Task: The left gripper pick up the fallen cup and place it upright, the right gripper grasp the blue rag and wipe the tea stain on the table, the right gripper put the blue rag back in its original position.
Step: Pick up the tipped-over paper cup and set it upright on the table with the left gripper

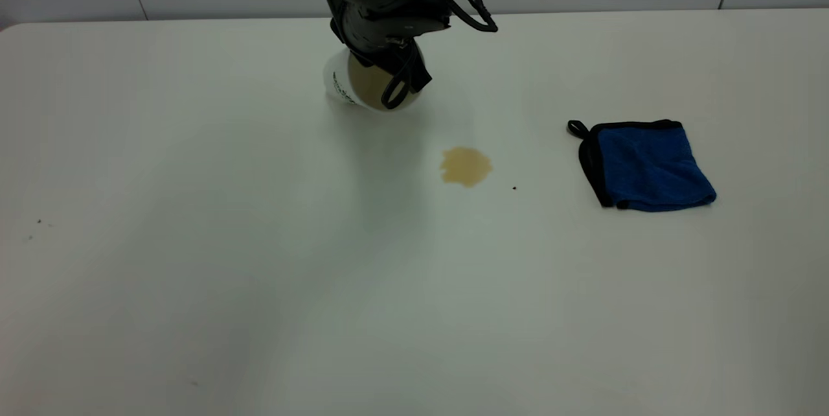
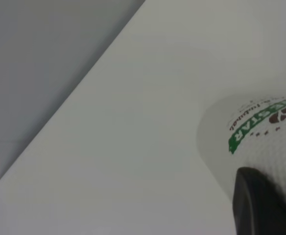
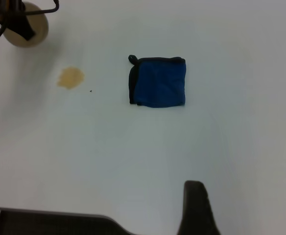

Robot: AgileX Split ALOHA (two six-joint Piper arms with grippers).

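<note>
The white cup (image 1: 355, 82) is tilted at the back middle of the table (image 1: 194, 241), with its tan-stained mouth facing the exterior camera. My left gripper (image 1: 395, 87) is shut on its rim, one finger crossing the mouth. In the left wrist view one black finger (image 2: 263, 205) presses the cup's wall (image 2: 260, 142) below the green logo band. The tea stain (image 1: 465, 166) lies in front of the cup, to its right. The blue rag (image 1: 651, 166) lies folded farther right. The right wrist view shows one finger (image 3: 197, 208) high above the rag (image 3: 158, 82), stain (image 3: 70, 78) and cup (image 3: 33, 29).
A tiny dark speck (image 1: 514, 188) lies just right of the stain, and a few more specks (image 1: 39, 221) lie at the left. The table's back edge (image 1: 583, 12) meets a grey wall. The right arm does not show in the exterior view.
</note>
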